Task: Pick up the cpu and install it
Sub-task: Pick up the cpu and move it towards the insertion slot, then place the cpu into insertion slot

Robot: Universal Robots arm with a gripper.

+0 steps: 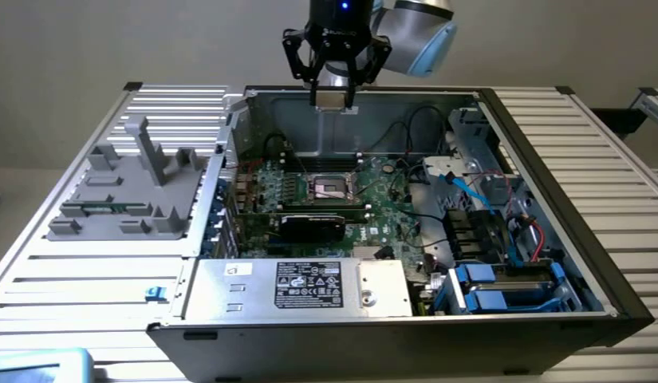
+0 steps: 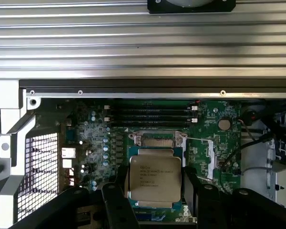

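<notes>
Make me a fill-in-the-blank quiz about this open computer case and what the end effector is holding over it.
1. The black end effector is shut on the flat square silver-topped ____.
2. The circuit board inside the open black computer case is coloured ____.
3. The grey plastic fixture lies on the slatted metal table at the exterior view's ____ of the case.
4. The drive caddies in the case are coloured ____.
Missing words: cpu; green; left; blue.

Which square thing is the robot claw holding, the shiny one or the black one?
The shiny silver cpu, held in the gripper above the open case. The black socket lies below on the green board.
</notes>
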